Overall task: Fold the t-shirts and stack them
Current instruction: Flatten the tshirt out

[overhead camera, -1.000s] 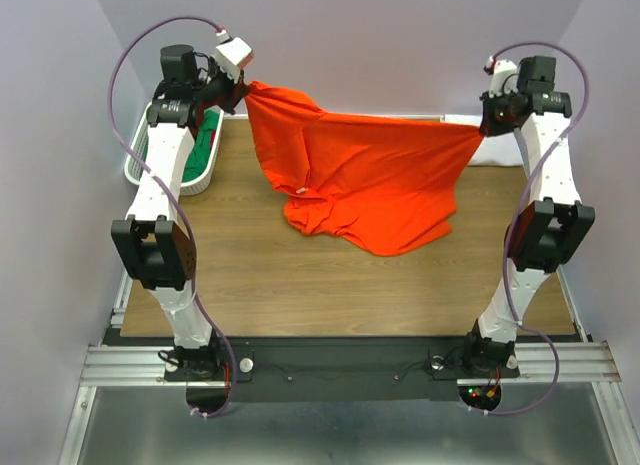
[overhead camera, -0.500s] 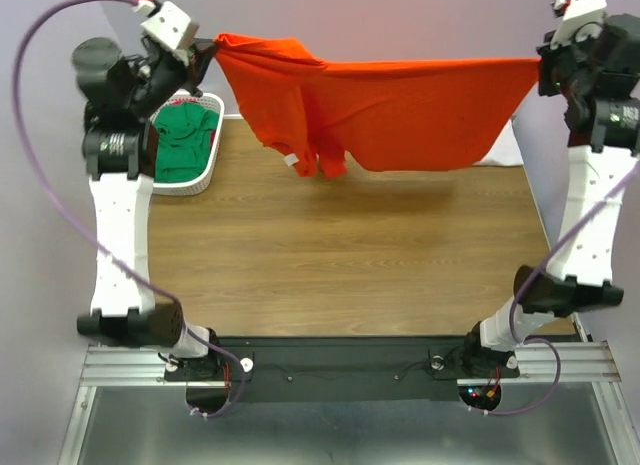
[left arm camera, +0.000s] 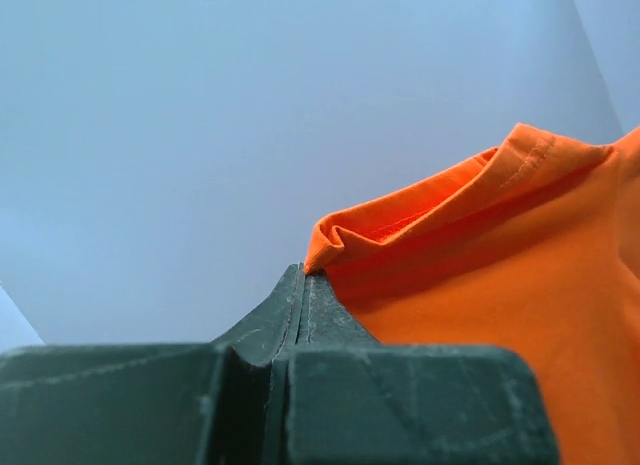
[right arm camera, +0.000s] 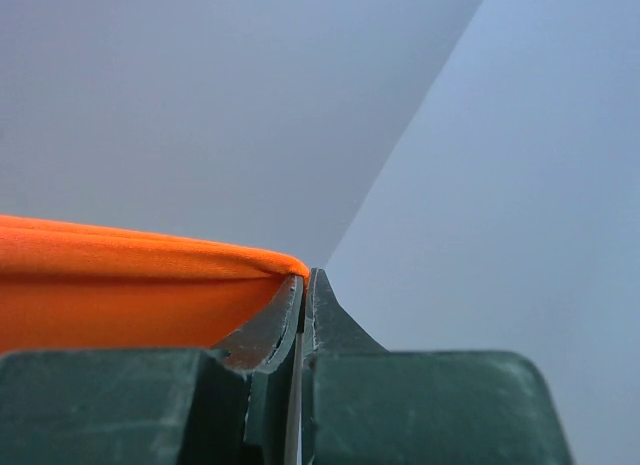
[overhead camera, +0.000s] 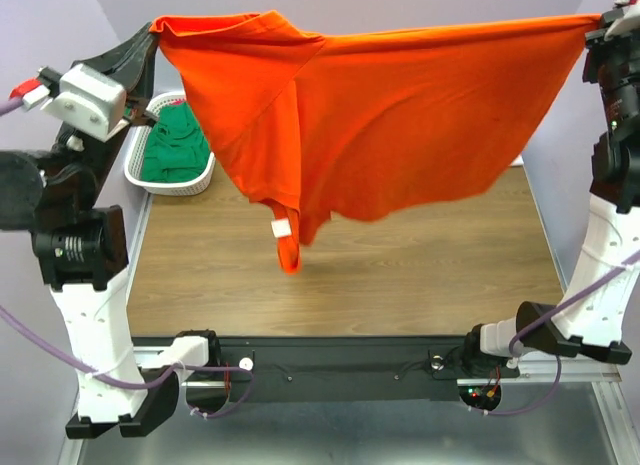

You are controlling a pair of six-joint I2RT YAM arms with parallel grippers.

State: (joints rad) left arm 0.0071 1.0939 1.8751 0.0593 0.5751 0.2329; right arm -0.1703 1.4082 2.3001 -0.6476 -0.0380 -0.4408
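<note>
The orange-red t-shirt hangs stretched in the air between both grippers, high above the table, its collar with a white tag dangling at the bottom left. My left gripper is shut on its left corner; the cloth shows pinched at the jaw tips of that gripper. My right gripper is shut on the right corner; the hem runs into the tips of that gripper. A dark green t-shirt lies bunched in the basket. The white t-shirt is hidden.
A white mesh basket stands at the table's back left corner. The wooden table lies below the hanging shirt. Grey walls close in on the left, back and right.
Both arms have risen and spread, lifting the orange-red shirt off the table and pulling it taut. It now hangs free, closer to the camera.
</note>
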